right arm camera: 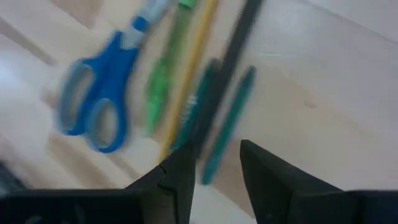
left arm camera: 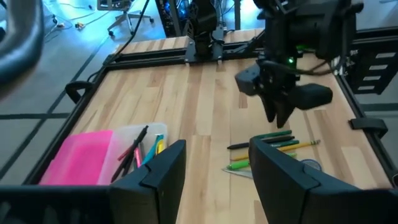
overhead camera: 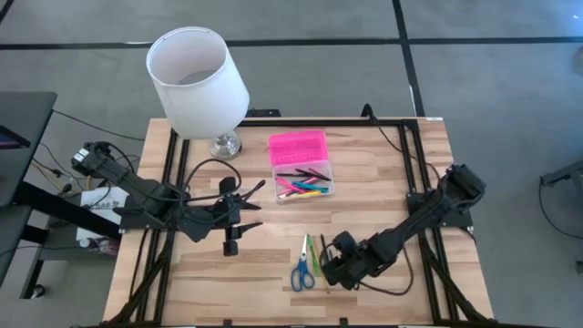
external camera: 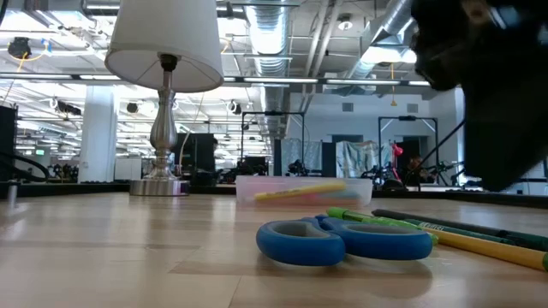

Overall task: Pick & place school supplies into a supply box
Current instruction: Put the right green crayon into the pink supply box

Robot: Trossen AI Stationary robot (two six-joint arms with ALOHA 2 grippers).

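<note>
Right end effector (right arm camera: 214,165) agape, empty, above pens (right arm camera: 214,106)

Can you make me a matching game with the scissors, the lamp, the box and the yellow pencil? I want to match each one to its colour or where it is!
Things:
1. scissors
2. lamp
3. supply box
4. yellow pencil

Clues:
A. white shade, at the table's far edge
B. pink lid lying open, pens inside the clear base
C. blue handles, near the front of the table
D. lies between a green marker and dark pens

Pairs: 1-C, 2-A, 3-B, 4-D
</note>
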